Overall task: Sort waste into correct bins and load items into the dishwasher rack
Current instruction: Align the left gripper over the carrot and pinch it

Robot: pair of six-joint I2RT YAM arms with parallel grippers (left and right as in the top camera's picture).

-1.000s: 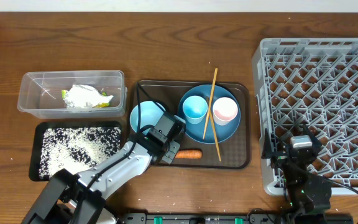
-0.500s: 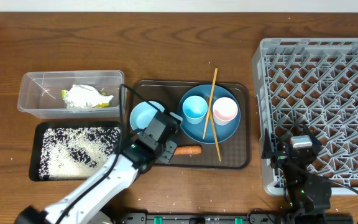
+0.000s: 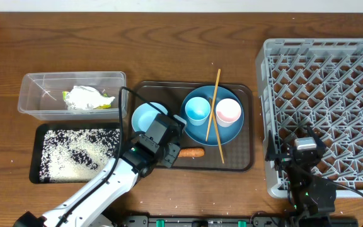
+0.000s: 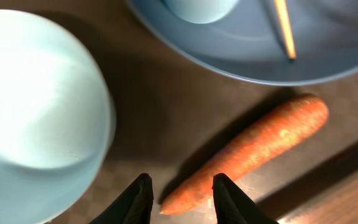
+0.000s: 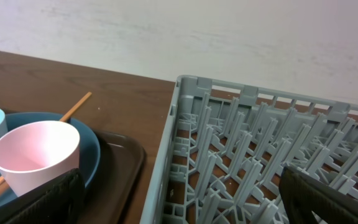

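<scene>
Left wrist view, what is cut off: the bowl [image 4: 36,106] runs off the left and bottom edges. The plate [image 4: 328,56] shows only a stretch of its rim. The blue cup [image 4: 201,6] shows only its base at the top edge. One chopstick [image 4: 284,28] shows as a short end lying on the plate. Of my left jaws [image 4: 182,202] only the two dark tips are in frame, at the bottom edge. From overhead, my left arm [image 3: 115,180] covers the bowl's near side and the thin end of the carrot [image 4: 253,146].

Right wrist view: my right jaws [image 5: 182,199] appear only as two blurred dark shapes in the bottom corners. They are spread wide with nothing between them. The pink cup [image 5: 36,155] is cut at the bottom and the rack [image 5: 260,143] runs off to the right.

Carrot against left jaws: it lies slantwise on the brown tray [image 3: 238,161], just beside the plate and apart from the bowl. Its thin end sits in the gap between my two tips. Its thick end points away from them. The left jaws are parted a little, not clamped. I cannot tell whether one tip touches the carrot.

Also noted: the wrapper [image 3: 87,98] is in the tub [image 3: 30,104] and the rice [image 3: 74,151] is in the black tray [image 3: 40,170]. Both stand on the counter [image 3: 188,38].
</scene>
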